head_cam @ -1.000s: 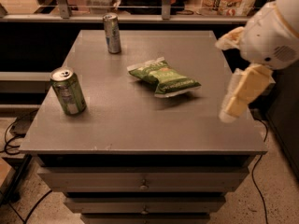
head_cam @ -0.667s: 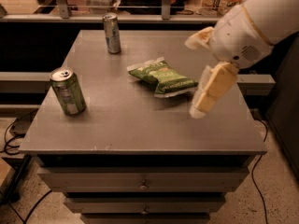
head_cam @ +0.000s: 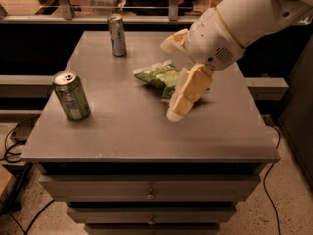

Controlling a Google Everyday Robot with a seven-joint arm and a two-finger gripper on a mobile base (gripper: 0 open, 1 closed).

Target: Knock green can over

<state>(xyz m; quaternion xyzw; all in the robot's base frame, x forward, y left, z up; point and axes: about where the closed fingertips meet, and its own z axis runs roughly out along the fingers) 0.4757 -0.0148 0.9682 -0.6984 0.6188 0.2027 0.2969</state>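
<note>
The green can (head_cam: 72, 96) stands upright near the left front of the grey table (head_cam: 127, 131). It has a green patterned label and a silver top with a pull tab. My gripper (head_cam: 169, 79) hangs over the middle of the table, well to the right of the can and apart from it. Its cream fingers (head_cam: 188, 89) are spread open and hold nothing. The lower finger is well above the tabletop and covers the right part of the chip bag.
A green crinkled chip bag (head_cam: 155, 75) lies mid-table, partly behind my gripper. A taller, slim silver-blue can (head_cam: 116, 35) stands at the back left. The table has drawers (head_cam: 149, 192) below. Cables lie on the floor at left (head_cam: 12, 141) and right.
My arm and gripper have swung left from the table's right edge to over its middle, now in front of the chip bag. The cans and the bag have not moved.
</note>
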